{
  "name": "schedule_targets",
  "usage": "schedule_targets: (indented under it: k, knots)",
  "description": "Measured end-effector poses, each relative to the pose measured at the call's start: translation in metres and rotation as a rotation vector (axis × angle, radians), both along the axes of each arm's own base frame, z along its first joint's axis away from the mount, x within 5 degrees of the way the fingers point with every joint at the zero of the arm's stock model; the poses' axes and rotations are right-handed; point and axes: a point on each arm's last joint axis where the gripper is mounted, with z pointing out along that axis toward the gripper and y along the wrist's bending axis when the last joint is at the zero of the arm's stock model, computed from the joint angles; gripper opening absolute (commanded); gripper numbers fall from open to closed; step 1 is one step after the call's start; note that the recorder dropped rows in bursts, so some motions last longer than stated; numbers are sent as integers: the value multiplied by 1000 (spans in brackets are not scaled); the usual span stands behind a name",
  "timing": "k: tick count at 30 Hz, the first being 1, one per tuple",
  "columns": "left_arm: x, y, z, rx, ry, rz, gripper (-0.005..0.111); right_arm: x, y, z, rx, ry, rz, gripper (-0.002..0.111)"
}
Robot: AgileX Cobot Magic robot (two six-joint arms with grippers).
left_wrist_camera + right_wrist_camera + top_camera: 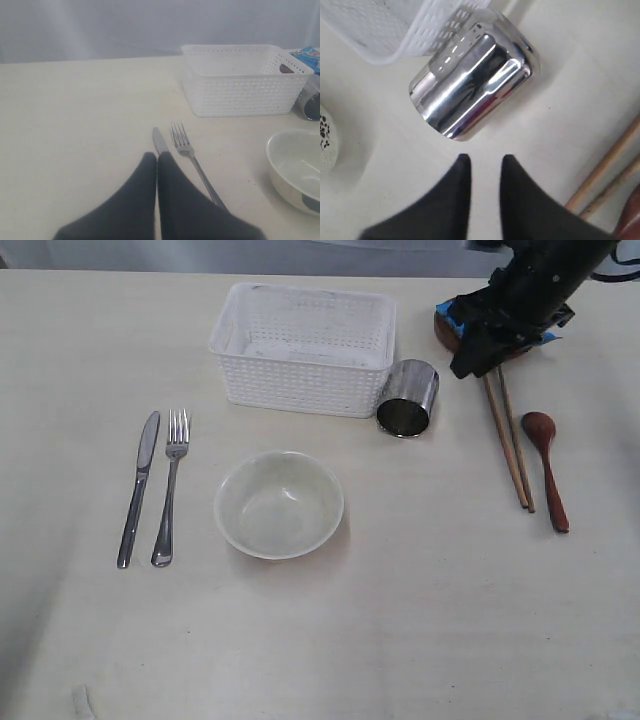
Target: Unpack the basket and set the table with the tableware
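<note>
The white basket (pixel 305 345) stands empty at the back of the table (pixel 420 620). A shiny steel cup (pixel 408 397) lies on its side against the basket's right end. In the right wrist view the cup (pixel 470 85) lies just beyond my right gripper (pixel 485 159), whose jaws stand a little apart with nothing between them. The knife (pixel 138 488) and fork (pixel 170 485) lie side by side left of the off-white bowl (pixel 279 504). Two chopsticks (pixel 510 440) and the dark spoon (pixel 547 465) lie at the right. My left gripper (pixel 157 155) is shut and empty pointing toward the knife (pixel 160 141).
My right arm (pixel 515 305) hangs over the back right corner and covers most of a brown plate (pixel 445 332) with a blue packet (pixel 455 312) on it. The basket's near wall (pixel 395 30) touches the cup.
</note>
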Motion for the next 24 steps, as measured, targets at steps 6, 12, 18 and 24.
schedule_targets:
  k: [6,12,18,24]
  knots:
    - [0,0,0,0,0,0,0,-9,7,12,63,-7,-15,-1]
    - [0,0,0,0,0,0,0,-90,37,36,-27,-486,88,-1]
    - [0,0,0,0,0,0,0,-147,66,18,-106,-754,352,-1]
    - [0,0,0,0,0,0,0,-164,73,-7,-206,-800,584,0]
